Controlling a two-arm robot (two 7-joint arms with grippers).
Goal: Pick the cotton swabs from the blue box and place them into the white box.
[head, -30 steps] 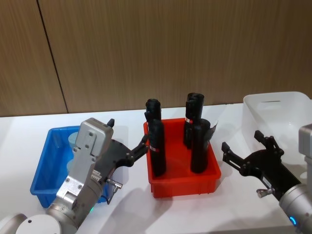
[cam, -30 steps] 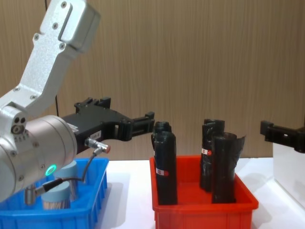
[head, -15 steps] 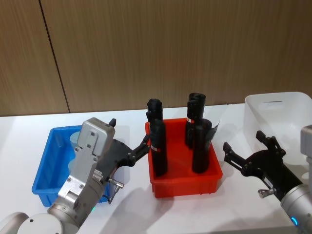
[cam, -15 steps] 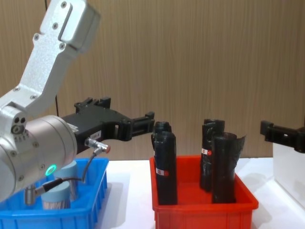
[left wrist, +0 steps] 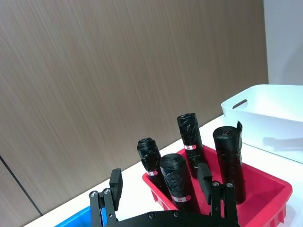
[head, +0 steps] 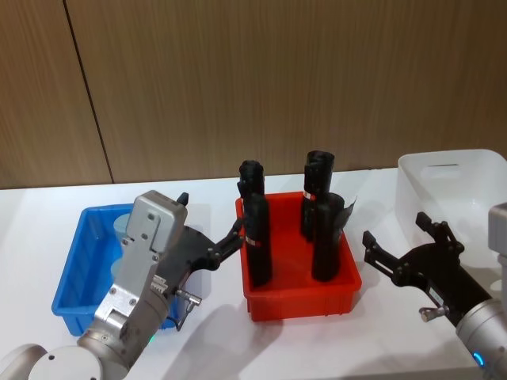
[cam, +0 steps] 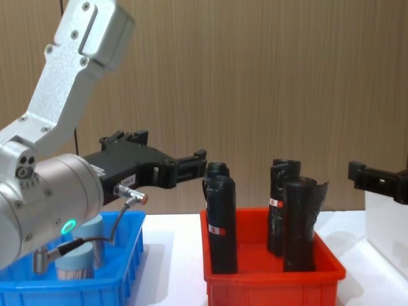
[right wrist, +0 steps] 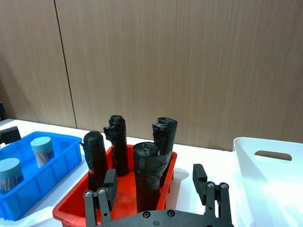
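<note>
The blue box (head: 68,279) sits at the table's left, and the chest view shows two cotton swabs jars (cam: 77,263) with pale lids standing in it. The right wrist view shows them too (right wrist: 41,150). My left gripper (head: 207,218) is open and empty. It hovers above the gap to the right of the blue box, pointing toward the red bin, raised well above the jars (cam: 163,150). The white box (head: 457,188) stands at the far right. My right gripper (head: 394,229) is open and empty, in front of the white box and right of the red bin.
A red bin (head: 301,298) between the two boxes holds several upright black wrapped rolls (head: 256,237), taller than its walls. A wooden wall stands behind the table. Bare white tabletop lies in front of the bins.
</note>
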